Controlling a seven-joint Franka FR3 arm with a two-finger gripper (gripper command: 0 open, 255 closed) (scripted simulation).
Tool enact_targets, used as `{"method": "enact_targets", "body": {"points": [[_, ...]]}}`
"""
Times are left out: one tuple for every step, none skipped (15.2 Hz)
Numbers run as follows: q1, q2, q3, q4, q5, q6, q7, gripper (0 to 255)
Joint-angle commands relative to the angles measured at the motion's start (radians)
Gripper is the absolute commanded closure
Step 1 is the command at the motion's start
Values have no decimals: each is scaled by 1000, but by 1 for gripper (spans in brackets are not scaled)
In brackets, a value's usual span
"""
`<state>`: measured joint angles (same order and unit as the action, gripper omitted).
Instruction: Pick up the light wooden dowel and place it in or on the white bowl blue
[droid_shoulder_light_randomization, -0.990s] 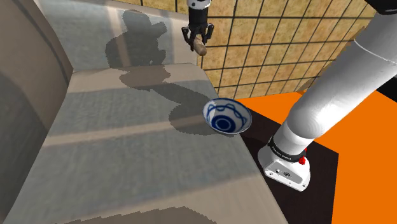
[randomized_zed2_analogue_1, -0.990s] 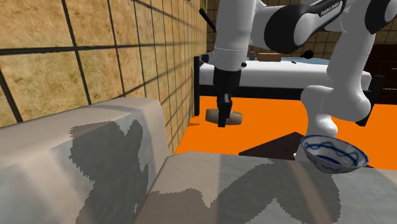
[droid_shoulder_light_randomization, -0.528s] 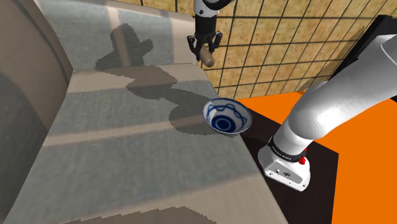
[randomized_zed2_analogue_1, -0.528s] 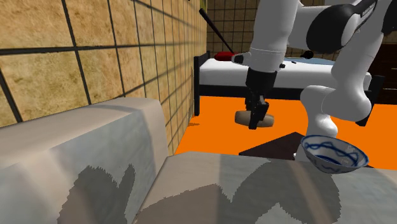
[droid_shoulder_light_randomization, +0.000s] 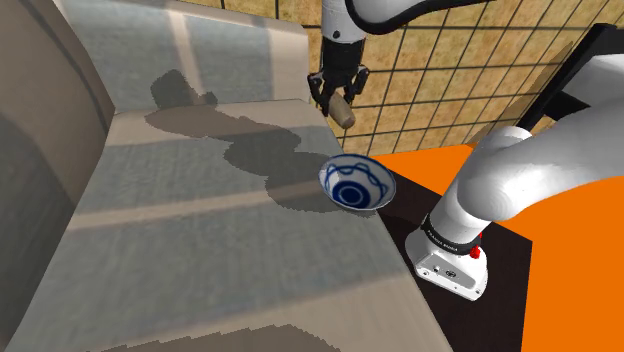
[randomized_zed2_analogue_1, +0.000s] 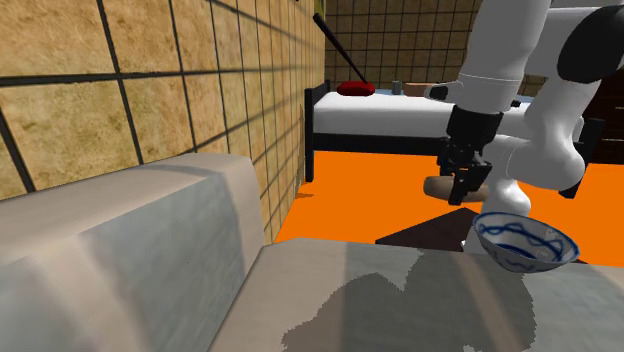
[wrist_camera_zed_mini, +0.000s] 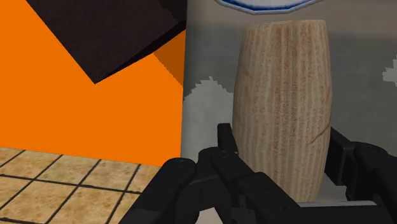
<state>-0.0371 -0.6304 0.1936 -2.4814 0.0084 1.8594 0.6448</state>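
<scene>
A short, light wooden dowel (droid_shoulder_light_randomization: 342, 110) (randomized_zed2_analogue_1: 442, 187) (wrist_camera_zed_mini: 282, 102) hangs in the air, clasped between the fingers of my black gripper (droid_shoulder_light_randomization: 338, 92) (randomized_zed2_analogue_1: 467, 181) (wrist_camera_zed_mini: 280, 165), which is shut on it. The white bowl with blue rings (droid_shoulder_light_randomization: 356, 184) (randomized_zed2_analogue_1: 525, 241) stands near the edge of the grey cushioned surface. In the shoulder view the gripper is above and a little beyond the bowl, toward the tiled wall. In the second exterior view the dowel hangs just to the left of the bowl, higher than its rim. A sliver of the bowl's blue rim (wrist_camera_zed_mini: 263, 6) shows past the dowel's far end.
The grey cushioned seat (droid_shoulder_light_randomization: 200, 220) has a raised back (randomized_zed2_analogue_1: 120, 250) along the tiled wall (droid_shoulder_light_randomization: 440, 70). Orange floor (randomized_zed2_analogue_1: 370, 200) lies beyond the seat's edge. A dark-framed bed (randomized_zed2_analogue_1: 390, 115) stands far off. My stand's base (droid_shoulder_light_randomization: 450, 260) sits beside the bowl.
The gripper has carried the dowel down and toward the bowl: rightward in both exterior views. Its shadow on the seat has slid toward the bowl.
</scene>
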Motion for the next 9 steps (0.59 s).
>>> {"method": "enact_targets", "body": {"points": [[23, -65, 19, -46, 23, -21, 25, 255], [36, -98, 30, -64, 36, -35, 39, 255], [50, -130, 42, -82, 49, -50, 54, 255], [64, -161, 54, -98, 64, -66, 69, 255], [79, -192, 67, -113, 79, -82, 85, 255], [94, -223, 80, -127, 94, -99, 102, 255], [110, -252, 94, -140, 110, -117, 119, 255], [126, -281, 108, -151, 126, -135, 137, 255], [143, -309, 123, -161, 143, -153, 156, 255]]}}
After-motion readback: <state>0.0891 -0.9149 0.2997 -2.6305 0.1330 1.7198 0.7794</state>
